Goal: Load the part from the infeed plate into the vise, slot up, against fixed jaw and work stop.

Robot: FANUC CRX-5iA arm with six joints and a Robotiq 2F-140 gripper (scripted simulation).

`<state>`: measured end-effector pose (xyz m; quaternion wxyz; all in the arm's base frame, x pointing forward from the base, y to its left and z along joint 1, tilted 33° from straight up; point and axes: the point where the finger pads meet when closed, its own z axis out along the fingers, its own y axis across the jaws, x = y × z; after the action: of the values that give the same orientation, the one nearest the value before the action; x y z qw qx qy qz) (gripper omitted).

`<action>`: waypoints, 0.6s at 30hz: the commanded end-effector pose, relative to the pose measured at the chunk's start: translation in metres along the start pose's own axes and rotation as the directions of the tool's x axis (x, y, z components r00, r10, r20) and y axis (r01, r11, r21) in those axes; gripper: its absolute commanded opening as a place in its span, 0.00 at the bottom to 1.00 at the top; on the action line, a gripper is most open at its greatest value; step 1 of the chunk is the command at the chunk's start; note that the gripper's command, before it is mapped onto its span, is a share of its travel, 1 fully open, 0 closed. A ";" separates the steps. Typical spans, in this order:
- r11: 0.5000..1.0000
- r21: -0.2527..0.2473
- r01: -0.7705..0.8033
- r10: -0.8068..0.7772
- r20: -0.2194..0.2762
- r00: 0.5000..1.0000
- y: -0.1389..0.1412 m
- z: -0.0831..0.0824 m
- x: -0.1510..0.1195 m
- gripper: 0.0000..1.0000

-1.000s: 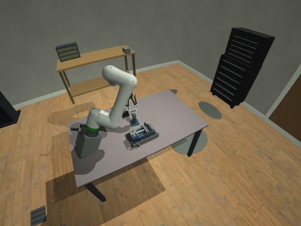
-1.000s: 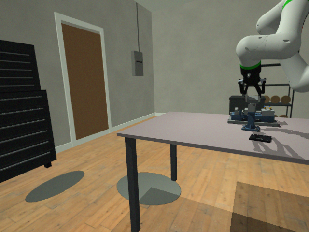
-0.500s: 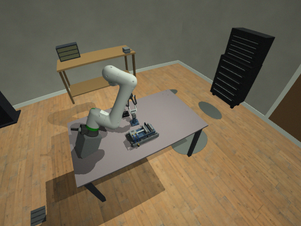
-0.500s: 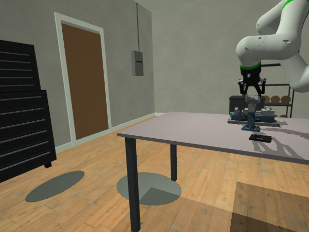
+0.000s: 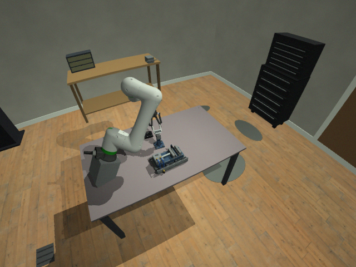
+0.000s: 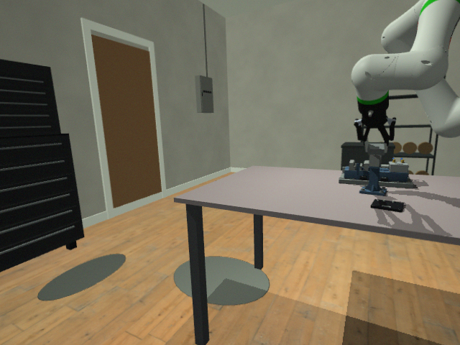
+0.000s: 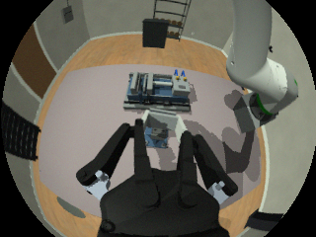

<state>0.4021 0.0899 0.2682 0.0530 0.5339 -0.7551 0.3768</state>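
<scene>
While over the V-block (image 6: 373, 182), hand (image 6: 375, 142) grips part (image 6: 375, 156)
</scene>
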 end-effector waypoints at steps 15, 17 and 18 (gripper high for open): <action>1.000 0.000 0.000 0.000 0.000 1.000 0.000 0.003 -0.004 0.00; 1.000 0.000 0.000 0.000 0.000 1.000 0.000 0.003 -0.005 0.00; 1.000 0.000 0.000 0.000 0.000 1.000 0.000 0.003 -0.005 0.00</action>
<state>0.4051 0.0915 0.2638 0.0530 0.5339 -0.7551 0.3768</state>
